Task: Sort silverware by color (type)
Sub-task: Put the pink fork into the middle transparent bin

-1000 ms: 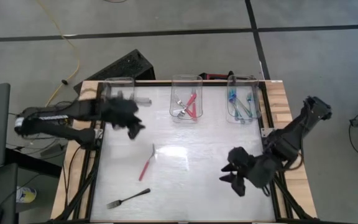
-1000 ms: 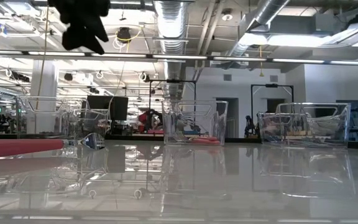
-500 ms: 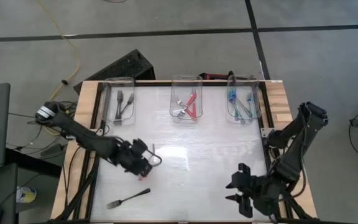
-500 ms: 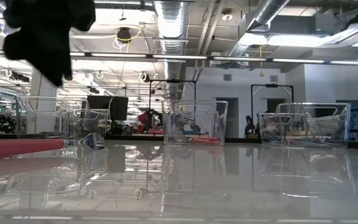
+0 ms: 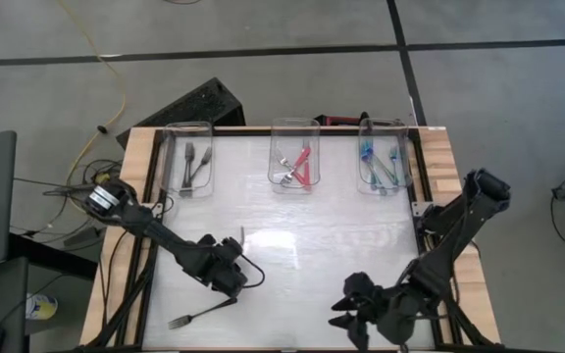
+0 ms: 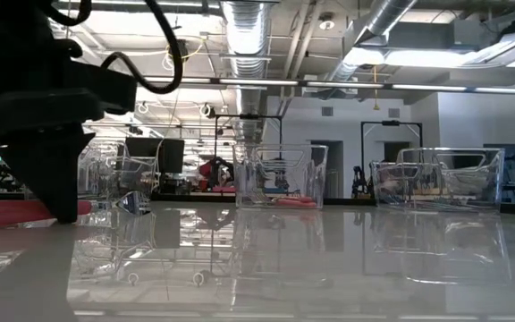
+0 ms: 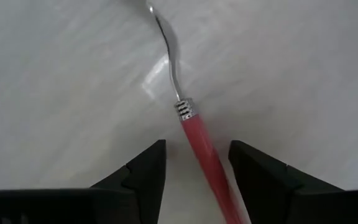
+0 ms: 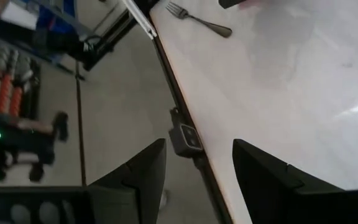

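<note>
A red-handled fork (image 7: 199, 144) lies flat on the table, its metal neck and tines (image 5: 242, 234) pointing toward the far edge. My left gripper (image 7: 194, 171) is low over it, open, with one finger on each side of the red handle and not touching it. In the low view the left gripper (image 6: 56, 152) stands right at the table top beside the red handle (image 6: 7, 213). A dark grey fork (image 5: 202, 314) lies flat near the near-left corner. My right gripper (image 5: 354, 310) hovers open over the near edge of the table.
Three clear bins stand along the far edge: the left bin (image 5: 172, 167) holds grey forks, the middle bin (image 5: 275, 147) holds red-handled forks, and the right bin (image 5: 406, 162) holds teal-handled forks. The right wrist view shows the table's near edge (image 8: 179, 106) and the grey fork (image 8: 199, 20).
My left gripper has moved from beside the far-left bin toward the near edge and down, ending low over the red-handled fork with its fingers astride the handle. My right gripper has shifted toward the near edge and a little to the left. The forks have stayed where they were.
</note>
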Motion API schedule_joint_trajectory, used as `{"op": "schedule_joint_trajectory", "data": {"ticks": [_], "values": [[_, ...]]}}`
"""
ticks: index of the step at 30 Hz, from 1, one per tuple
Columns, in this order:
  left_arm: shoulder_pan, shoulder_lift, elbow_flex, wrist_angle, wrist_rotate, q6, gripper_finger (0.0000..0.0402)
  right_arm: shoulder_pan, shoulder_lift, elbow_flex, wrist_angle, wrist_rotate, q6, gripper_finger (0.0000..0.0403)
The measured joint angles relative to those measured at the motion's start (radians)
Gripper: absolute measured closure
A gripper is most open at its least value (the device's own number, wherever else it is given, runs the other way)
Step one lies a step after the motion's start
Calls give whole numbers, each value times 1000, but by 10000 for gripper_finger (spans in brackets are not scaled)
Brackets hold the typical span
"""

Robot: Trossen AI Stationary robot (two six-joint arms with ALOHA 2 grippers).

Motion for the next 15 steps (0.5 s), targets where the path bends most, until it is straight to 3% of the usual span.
{"op": "schedule_joint_trajectory", "data": {"ticks": [4, 10, 12, 15], "values": [[-13, 36, 2, 43, 14, 83, 253, -12, 62, 0, 85, 12, 56, 195], [-40, 7, 42, 41, 39, 226, 381, -1, 168, 0, 218, 15, 163, 195], [-41, -25, 60, 61, 83, 280, 383, 5, 201, -1, 283, 14, 165, 195], [-28, -94, 85, 74, 65, 327, 383, 10, 233, 0, 318, 13, 160, 195]]}}
